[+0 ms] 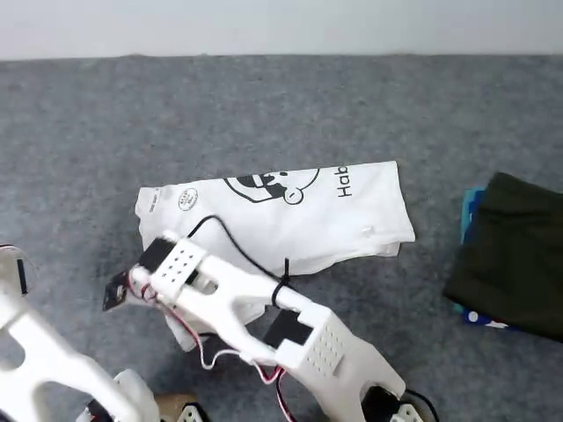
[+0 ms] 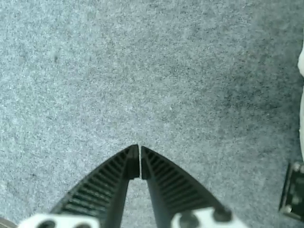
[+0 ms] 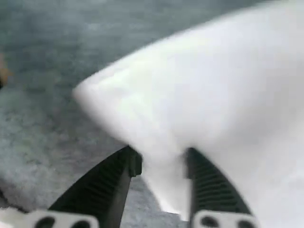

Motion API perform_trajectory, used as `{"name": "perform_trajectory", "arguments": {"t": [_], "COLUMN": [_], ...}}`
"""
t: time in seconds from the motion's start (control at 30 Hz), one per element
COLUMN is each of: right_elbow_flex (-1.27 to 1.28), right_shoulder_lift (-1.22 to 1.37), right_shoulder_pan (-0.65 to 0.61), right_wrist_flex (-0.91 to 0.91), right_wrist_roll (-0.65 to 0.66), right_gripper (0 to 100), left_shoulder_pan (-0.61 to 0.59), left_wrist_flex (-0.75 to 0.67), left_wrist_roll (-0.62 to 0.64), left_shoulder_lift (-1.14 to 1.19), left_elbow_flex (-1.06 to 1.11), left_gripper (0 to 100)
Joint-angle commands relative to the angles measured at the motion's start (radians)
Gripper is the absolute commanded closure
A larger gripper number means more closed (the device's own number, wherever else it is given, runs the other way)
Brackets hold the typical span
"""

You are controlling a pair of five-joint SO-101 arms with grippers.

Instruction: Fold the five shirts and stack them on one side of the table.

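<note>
A white shirt point(image 1: 299, 215) with a black print lies partly folded in the middle of the grey carpeted table. My right gripper point(image 1: 123, 288) sits at the shirt's near-left corner. In the right wrist view the gripper point(image 3: 164, 166) is open around a fold of the white shirt point(image 3: 213, 95), which rises a little off the carpet. My left gripper point(image 2: 140, 161) hangs shut with nothing in it over bare carpet just left of the shirt, whose edge point(image 2: 301, 95) shows beside it. The left arm point(image 1: 35, 352) stands at the near-left edge.
At the right edge of the table a folded dark shirt point(image 1: 515, 255) lies on top of a blue one point(image 1: 471, 211). Bare grey carpet point(image 1: 264, 105) stretches across the far side and the left.
</note>
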Motion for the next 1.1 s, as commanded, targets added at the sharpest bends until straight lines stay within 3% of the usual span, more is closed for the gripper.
{"name": "perform_trajectory", "arguments": {"t": [0.0, 0.6, 1.07], "right_elbow_flex": [-0.018, -0.646, -0.667], "right_shoulder_lift": [0.048, 0.053, 0.213], "right_shoulder_pan": [0.007, 0.182, 0.314], "right_wrist_flex": [-0.019, 0.116, 0.041], "right_wrist_roll": [-0.006, -0.002, -0.003], "right_gripper": [98.2, 98.9, 98.9], "left_shoulder_pan": [-0.008, -0.008, -0.008], "left_wrist_flex": [-0.015, -0.015, -0.014], "left_wrist_roll": [0.009, 0.008, 0.009], "left_shoulder_lift": [-0.032, -0.032, -0.032], "left_elbow_flex": [-0.004, -0.004, -0.002], "left_gripper": [99, 99, 99]}}
